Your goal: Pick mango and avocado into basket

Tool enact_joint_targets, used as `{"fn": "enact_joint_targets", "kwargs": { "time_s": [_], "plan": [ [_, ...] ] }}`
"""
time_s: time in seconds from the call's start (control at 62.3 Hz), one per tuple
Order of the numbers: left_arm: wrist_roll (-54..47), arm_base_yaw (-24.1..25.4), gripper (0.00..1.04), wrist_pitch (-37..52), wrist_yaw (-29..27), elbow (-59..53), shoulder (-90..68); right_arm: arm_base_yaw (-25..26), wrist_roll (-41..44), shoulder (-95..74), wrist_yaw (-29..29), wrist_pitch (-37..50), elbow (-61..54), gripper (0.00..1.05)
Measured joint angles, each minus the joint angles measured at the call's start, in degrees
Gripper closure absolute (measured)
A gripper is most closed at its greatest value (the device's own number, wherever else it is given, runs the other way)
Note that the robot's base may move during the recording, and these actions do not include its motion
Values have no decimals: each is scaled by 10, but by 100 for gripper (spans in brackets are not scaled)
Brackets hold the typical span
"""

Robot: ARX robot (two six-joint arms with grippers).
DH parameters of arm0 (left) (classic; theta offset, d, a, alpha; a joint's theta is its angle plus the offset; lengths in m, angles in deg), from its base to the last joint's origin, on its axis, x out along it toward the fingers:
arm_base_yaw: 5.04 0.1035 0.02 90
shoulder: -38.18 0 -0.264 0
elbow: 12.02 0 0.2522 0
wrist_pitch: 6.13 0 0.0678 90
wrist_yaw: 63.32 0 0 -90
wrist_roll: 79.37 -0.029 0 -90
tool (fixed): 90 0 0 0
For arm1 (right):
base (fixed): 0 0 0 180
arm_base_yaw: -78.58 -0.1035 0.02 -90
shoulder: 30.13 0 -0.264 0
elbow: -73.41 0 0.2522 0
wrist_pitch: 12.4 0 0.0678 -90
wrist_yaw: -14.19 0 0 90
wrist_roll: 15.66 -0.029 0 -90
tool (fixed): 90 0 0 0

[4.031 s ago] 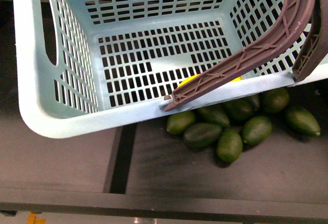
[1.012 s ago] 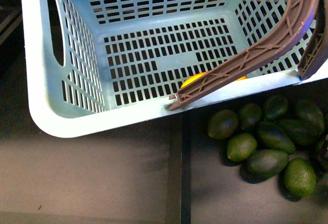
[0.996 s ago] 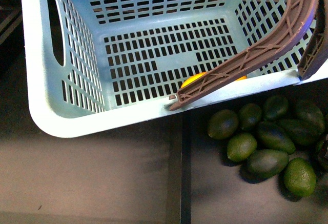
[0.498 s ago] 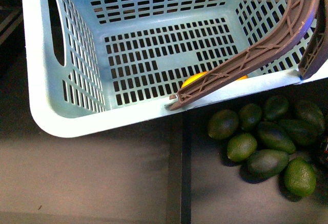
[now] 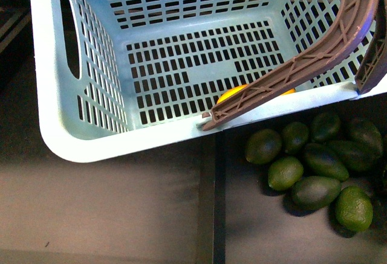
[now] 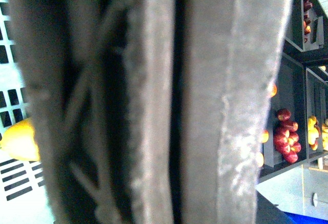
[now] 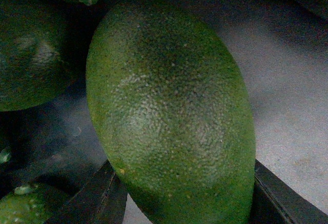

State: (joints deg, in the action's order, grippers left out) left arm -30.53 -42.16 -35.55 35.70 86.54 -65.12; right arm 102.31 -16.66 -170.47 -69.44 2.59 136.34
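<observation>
The light teal basket (image 5: 78, 137) fills the upper part of the front view, tilted, with its brown handle (image 5: 302, 64) arching across its right side. My left gripper is shut on that handle (image 6: 215, 101), which fills the left wrist view and hides the fingers. The yellow mango (image 5: 231, 93) lies on the basket floor, half hidden behind the handle, and shows again as the mango (image 6: 20, 139). My right gripper (image 7: 184, 196) is shut on the avocado (image 7: 169, 111), dark fingers (image 7: 92, 198) on both sides. That gripper does not show in the front view.
Several other green avocados (image 5: 284, 172) lie in a pile on the dark shelf below the basket's right corner. A dark gap (image 5: 211, 203) splits the shelf surface. More avocados (image 7: 31, 60) crowd the held one. Red and yellow fruit (image 6: 284, 134) sit on far shelves.
Since four seconds ago the avocado pile has shifted right and lower in the front view. Over the last second the basket crept slightly; a dark shape at the right edge is gone.
</observation>
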Motion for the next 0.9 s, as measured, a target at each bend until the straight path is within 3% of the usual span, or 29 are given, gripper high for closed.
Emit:
{"fn": "enact_joint_targets", "kwargs": {
  "time_s": [0.273, 0.418, 0.546, 0.675, 0.899],
  "plan": [
    [0, 0, 78, 0, -1, 0, 0, 54, 50, 173, 79, -11, -93, 56],
    [0, 0, 78, 0, -2, 0, 0, 111, 120, 321, 120, -63, -128, 56],
    [0, 0, 78, 0, -1, 0, 0, 127, 176, 468, 162, -122, -139, 56],
    [0, 0, 78, 0, 0, 0, 0, 66, 186, 647, 196, -184, -140, 56],
    [0, 0, 78, 0, -2, 0, 0, -118, 162, 732, 100, -148, -126, 56]
  ]
}}
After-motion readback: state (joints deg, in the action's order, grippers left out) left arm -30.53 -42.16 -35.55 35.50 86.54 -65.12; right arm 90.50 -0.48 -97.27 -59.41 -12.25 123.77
